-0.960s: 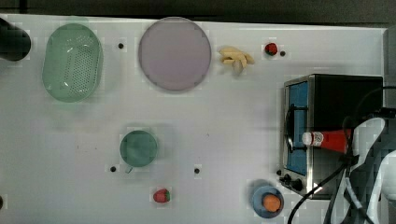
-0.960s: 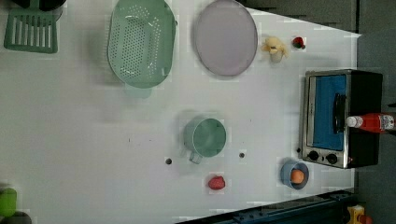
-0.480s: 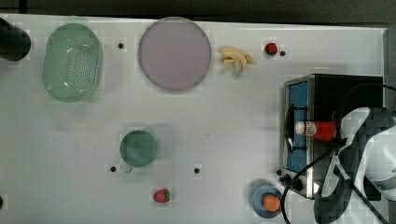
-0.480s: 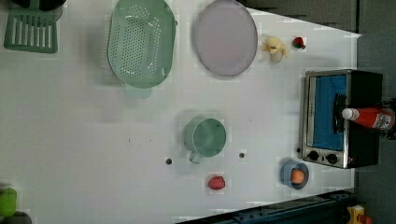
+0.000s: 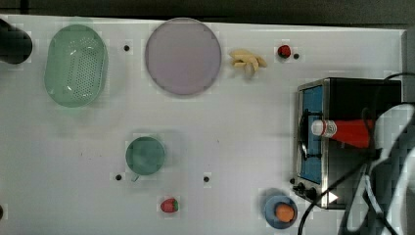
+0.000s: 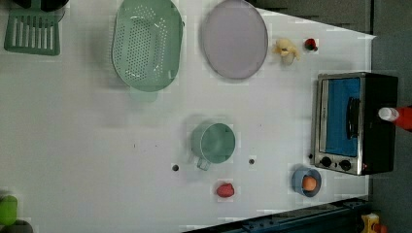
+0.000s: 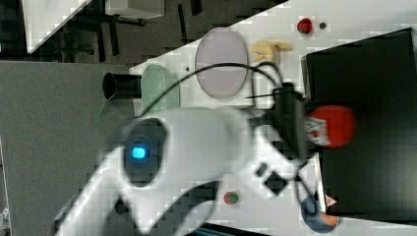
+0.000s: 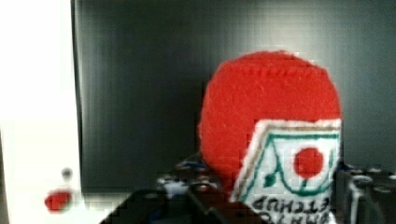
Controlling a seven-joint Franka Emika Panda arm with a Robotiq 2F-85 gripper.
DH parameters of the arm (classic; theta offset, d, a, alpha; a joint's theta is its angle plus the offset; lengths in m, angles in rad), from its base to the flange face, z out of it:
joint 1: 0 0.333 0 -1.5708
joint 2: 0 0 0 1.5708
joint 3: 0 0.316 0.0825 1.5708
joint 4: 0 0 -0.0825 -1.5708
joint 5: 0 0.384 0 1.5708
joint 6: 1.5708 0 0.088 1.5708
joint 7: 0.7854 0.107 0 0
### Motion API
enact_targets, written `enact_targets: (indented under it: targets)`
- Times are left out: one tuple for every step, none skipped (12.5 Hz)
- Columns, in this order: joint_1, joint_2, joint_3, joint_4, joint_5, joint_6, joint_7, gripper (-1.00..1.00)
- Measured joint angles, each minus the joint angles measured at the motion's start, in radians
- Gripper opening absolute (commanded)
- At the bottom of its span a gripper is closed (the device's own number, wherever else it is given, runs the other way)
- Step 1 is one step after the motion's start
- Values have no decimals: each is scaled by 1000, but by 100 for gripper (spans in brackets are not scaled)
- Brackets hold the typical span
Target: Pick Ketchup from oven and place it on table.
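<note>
While being clamped at its base by the gripper (image 7: 314,129), the ketchup (image 5: 342,131) is being held over the oven (image 5: 342,142) roof, apparently for carrying to the table (image 5: 235,147).

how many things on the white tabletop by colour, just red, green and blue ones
Red: 2 — small red strawberry, small round red item
Green: 4 — green perforated colander, green mug, green slotted spatula, bright green item
Blue: 1 — small blue bowl holding an orange ball
Total: 7
</note>
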Motion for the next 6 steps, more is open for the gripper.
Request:
enact_targets:
  targets:
    - [27, -89, 19, 25, 0, -130, 0, 26]
    - [42, -136, 34, 36, 3, -139, 0, 26]
    - [52, -183, 67, 52, 22, -137, 0, 26]
    - [60, -238, 157, 80, 24, -176, 0, 26]
    - [97, -242, 177, 81, 8, -172, 0, 26]
    - [126, -216, 218, 81, 3, -149, 0, 26]
